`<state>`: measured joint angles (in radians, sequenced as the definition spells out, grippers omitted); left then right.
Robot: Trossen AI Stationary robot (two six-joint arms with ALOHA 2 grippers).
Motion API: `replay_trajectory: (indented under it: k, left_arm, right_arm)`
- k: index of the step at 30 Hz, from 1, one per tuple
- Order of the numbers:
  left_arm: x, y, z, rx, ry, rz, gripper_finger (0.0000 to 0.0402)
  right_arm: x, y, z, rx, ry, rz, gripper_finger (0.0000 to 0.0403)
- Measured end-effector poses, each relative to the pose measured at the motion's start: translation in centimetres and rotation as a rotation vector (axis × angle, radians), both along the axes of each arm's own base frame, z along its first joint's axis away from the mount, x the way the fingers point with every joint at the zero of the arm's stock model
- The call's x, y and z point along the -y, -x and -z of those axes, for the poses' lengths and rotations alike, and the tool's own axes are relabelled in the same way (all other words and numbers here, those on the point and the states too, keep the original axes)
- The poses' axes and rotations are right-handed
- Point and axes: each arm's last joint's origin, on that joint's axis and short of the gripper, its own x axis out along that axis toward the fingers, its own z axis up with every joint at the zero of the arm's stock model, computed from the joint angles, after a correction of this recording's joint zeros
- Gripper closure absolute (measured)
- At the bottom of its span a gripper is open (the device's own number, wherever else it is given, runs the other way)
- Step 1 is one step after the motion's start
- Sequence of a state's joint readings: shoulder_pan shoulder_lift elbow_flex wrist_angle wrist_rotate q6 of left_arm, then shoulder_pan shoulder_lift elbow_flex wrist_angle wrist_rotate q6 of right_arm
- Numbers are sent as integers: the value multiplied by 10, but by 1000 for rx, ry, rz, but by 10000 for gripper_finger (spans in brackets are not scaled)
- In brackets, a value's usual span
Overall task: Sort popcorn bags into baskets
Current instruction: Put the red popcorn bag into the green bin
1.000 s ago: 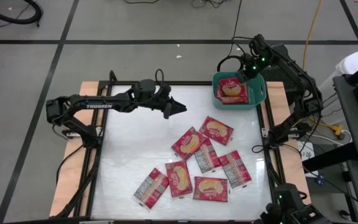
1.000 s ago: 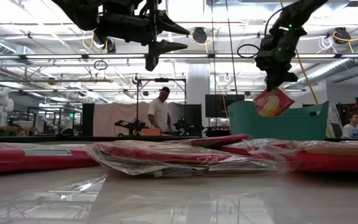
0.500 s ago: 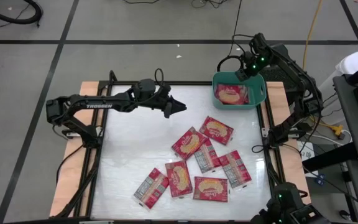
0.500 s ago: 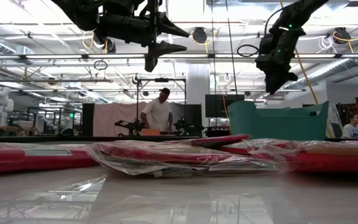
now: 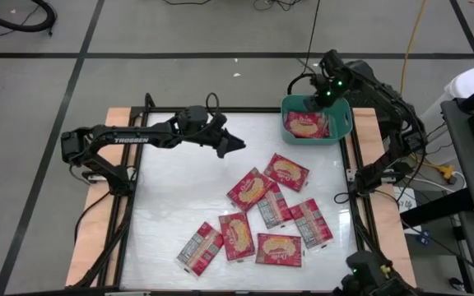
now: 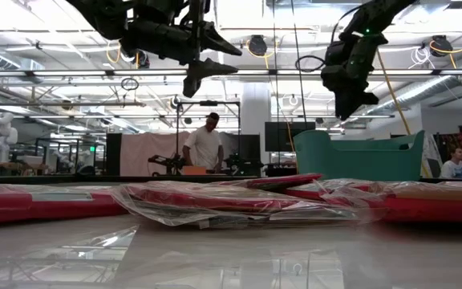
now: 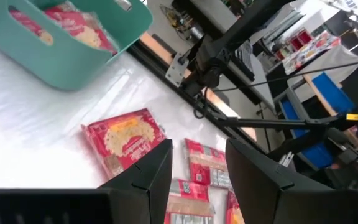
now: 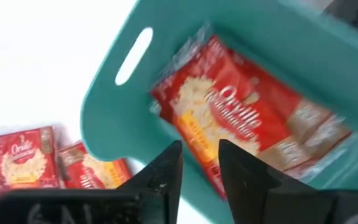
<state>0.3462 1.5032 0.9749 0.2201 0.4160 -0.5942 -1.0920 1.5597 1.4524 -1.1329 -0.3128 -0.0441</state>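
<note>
Several red popcorn bags lie flat on the white table, among them one (image 5: pixel 286 171) nearest the basket and others (image 5: pixel 250 188) (image 5: pixel 279 249) toward the near edge. The teal basket (image 5: pixel 342 123) stands at the far right corner with a red bag (image 5: pixel 305 123) (image 8: pixel 247 118) lying flat inside. My right gripper (image 5: pixel 318 100) (image 8: pixel 199 163) hovers above the basket's far left part, open and empty. My left gripper (image 5: pixel 233 144) (image 7: pixel 197 168) hangs open and empty above the table's far middle, pointing toward the bags and basket.
Bare table lies along the left side and along the far edge (image 5: pixel 179 181). Black frame rails (image 5: pixel 359 193) run along the table's sides. In the low view a person (image 6: pixel 204 148) stands in the room behind the table.
My right gripper has let go of a red bag it held tilted over the basket; the bag has dropped in and now lies flat inside. The gripper has then drawn a little toward the table's far left, staying above the basket.
</note>
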Motion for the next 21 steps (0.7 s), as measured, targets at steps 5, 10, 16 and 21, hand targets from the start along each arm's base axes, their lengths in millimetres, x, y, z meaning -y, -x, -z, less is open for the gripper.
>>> replay_trajectory:
  k: [5, 10, 16, 21]
  left_arm:
    - [1, 2, 5, -52, 10, 3, 249]
    - [1, 3, 8, -88, 20, 5, 249]
    - [1, 3, 9, -92, 21, 5, 250]
    - [1, 3, 9, -93, 21, 5, 249]
  right_arm:
    - [-9, -4, 22, -52, -90, 79, 341]
    - [-15, -2, 47, -134, -96, 94, 362]
    - [-20, 5, 75, -206, -105, 137, 368]
    - [-24, 9, 97, -219, -100, 146, 368]
